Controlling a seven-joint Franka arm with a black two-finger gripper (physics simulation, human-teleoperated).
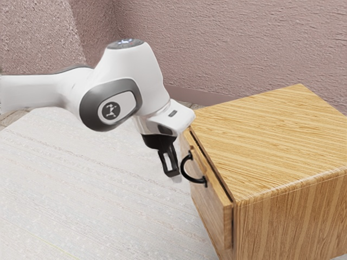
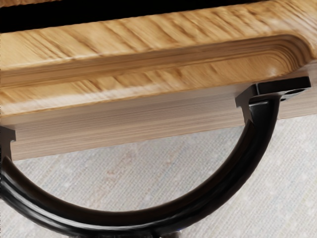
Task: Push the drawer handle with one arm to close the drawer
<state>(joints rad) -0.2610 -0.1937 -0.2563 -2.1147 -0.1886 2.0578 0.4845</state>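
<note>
The black gripper [image 1: 172, 174] points down in front of the wooden drawer [image 1: 209, 201], just on the outer side of its curved black handle [image 1: 186, 172]. A narrow dark gap runs between the drawer front and the cabinet, so the drawer stands slightly open. From the hand, the handle [image 2: 148, 220] arches large and close below the wooden drawer front [image 2: 124, 52], with a black gap behind the front's top edge. Whether the gripper touches the handle cannot be told.
The cabinet's broad wooden top [image 1: 276, 138] reaches toward the exterior view's right, its near corner beside the drawer. A pale, textured surface [image 1: 81, 179] lies below the arm. Rough pinkish walls [image 1: 227, 43] stand behind.
</note>
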